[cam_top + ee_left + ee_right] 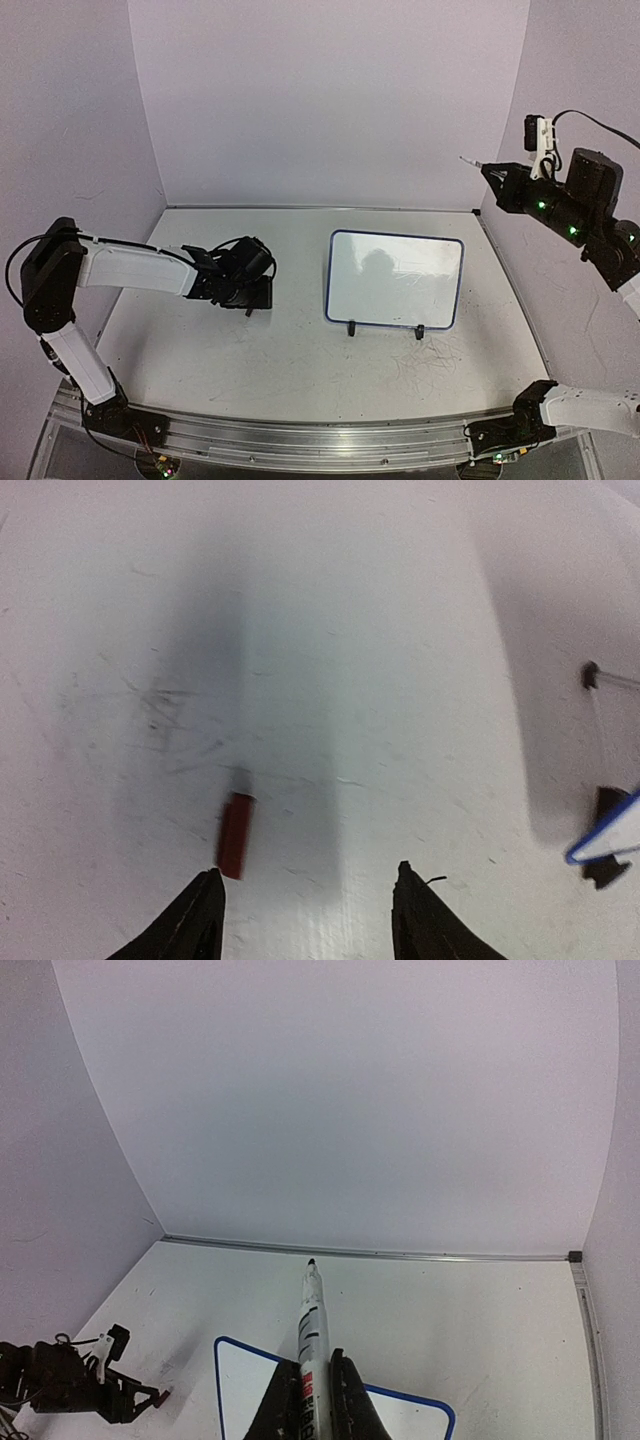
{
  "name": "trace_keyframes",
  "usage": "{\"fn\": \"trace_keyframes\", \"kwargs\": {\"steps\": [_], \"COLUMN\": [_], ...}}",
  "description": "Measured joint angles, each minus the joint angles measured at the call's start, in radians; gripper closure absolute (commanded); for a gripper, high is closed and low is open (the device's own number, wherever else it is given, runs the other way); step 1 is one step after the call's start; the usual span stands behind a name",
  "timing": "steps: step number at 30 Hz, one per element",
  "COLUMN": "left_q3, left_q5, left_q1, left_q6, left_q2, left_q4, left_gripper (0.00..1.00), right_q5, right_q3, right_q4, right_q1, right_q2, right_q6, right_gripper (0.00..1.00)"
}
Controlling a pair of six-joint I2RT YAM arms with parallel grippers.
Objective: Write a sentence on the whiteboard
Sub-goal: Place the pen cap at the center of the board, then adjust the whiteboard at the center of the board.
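Left claw: open, its two dark fingers spread wide with nothing between them, held low over the bench left of centre, on an arm stretched in from the near-left corner. Small red cap: just beyond the tip of the finger at the left of the wrist view, outside the gap and blurred; whether it rests on the bench cannot be told. Bench surface beneath this claw: white, with fine grey scuffs and scratches. Right claw: closed on a marker, raised high above the right edge of the bench, well clear of the surface. Marker: white barrel with a red and black label, gripped near its lower part, dark bare tip pointing up and out toward the back wall. Whiteboard: stands right of centre on the bench, about midway between the near and far edges, well apart from both claws; white face in a thin dark-blue frame with rounded corners, leaning back, its face showing only faint grey smears and a dim reflection. Two black clip feet: on the board's near lower edge, resting on the bench. The left wrist view catches one lower corner of the board and one black foot at its right margin. More grey scribble marks lie on the bench near the near-right corner, in front of the board. Plain pale walls close in the bench on the left, far and right sides.
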Motion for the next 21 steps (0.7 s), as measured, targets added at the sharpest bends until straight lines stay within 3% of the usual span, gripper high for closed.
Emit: {"fn": "trace_keyframes", "kwargs": {"steps": [8, 21], "left_q3": [0.056, 0.232], "left_q5": [0.108, 0.243], "left_q1": [-0.233, -0.292], "left_q6": [-0.023, -0.043], "left_q2": [0.041, 0.314], "left_q4": [0.088, 0.209], "left_gripper": [0.32, 0.29], "right_q5": [0.016, 0.016], "right_q3": [-0.017, -0.024], "right_q4": [-0.008, -0.021], "right_q1": [0.0, 0.0], "right_q2": [-0.012, -0.092], "right_q6": [0.014, 0.006], "right_gripper": [1.0, 1.0]}}
